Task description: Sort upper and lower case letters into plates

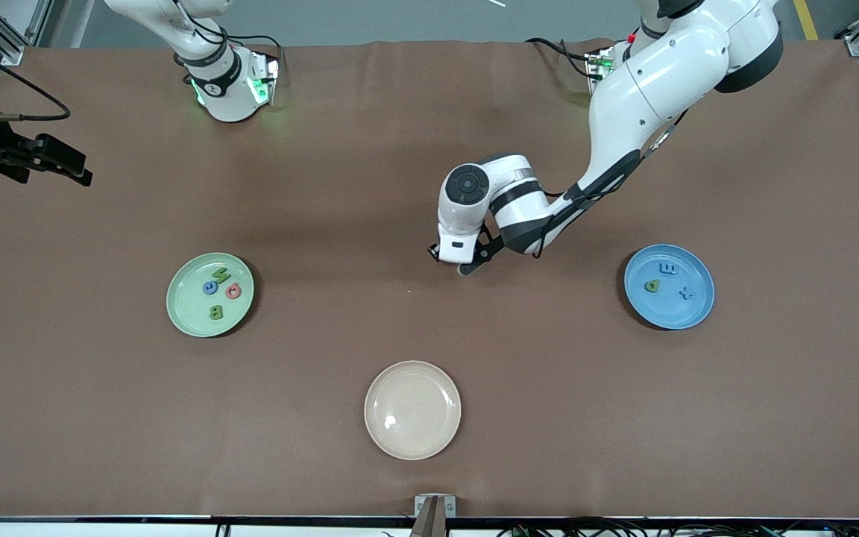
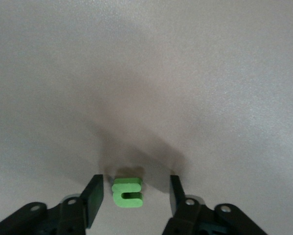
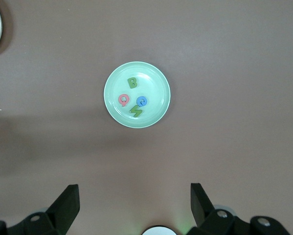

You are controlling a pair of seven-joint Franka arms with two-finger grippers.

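Observation:
My left gripper [image 1: 467, 265] is down on the brown table between the two plates. It stands open [image 2: 135, 182] astride a small green letter [image 2: 127, 191], with a gap on each side; the hand hides that letter in the front view. The mint green plate [image 1: 176, 298] toward the right arm's end holds several letters, among them a green B [image 1: 216, 312] and a pink one [image 1: 233, 291]. The blue plate [image 1: 702, 298] toward the left arm's end holds a blue E [image 1: 668, 269], a green letter [image 1: 652, 285] and a blue cross [image 1: 687, 293]. My right gripper [image 3: 135, 193] waits open, high above the table, with the mint green plate [image 3: 112, 107] below it.
A cream-beige plate [image 1: 412, 410] with nothing in it lies nearer the front camera, midway between the two others. The right arm's base [image 1: 228, 82] and the left arm's base [image 1: 601, 63] stand along the table's edge farthest from the camera.

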